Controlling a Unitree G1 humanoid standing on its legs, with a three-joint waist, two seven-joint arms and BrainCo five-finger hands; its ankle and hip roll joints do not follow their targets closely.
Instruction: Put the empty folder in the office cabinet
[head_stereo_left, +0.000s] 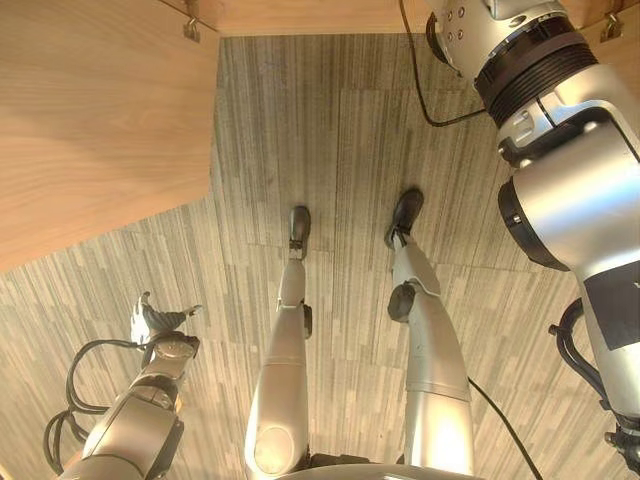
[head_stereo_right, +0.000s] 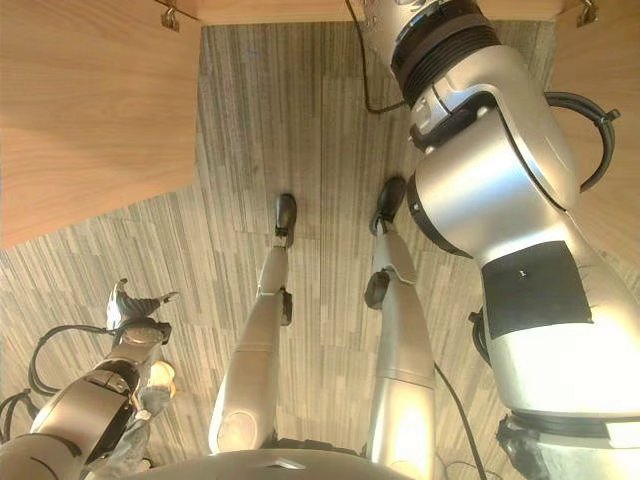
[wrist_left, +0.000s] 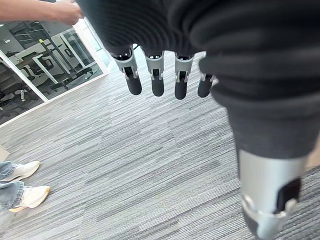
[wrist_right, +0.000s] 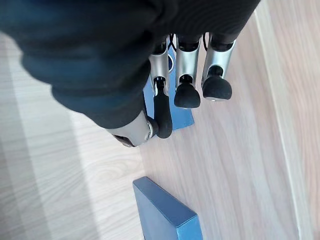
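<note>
Up at one o'clock the right hand (wrist_right: 187, 75) reaches into the wooden cabinet (wrist_right: 240, 165), fingers (wrist_right: 187, 95) curled nearly closed beside a blue folder (wrist_right: 167, 212), so placing looks done and withdrawing comes next, while the left hand (wrist_left: 157, 75) hangs relaxed and empty.

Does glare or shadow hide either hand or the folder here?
Right wrist view: soft shadow bands cross the wood shelf, yet the right robot hand and blue folder stay evenly lit. Left wrist view: daylight enters through the glass wall, no glare on the left robot hand.

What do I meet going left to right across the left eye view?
Wooden cabinet door → left hand low over the carpet → right arm's dark ribbed wrist cover at the upper right.
</note>
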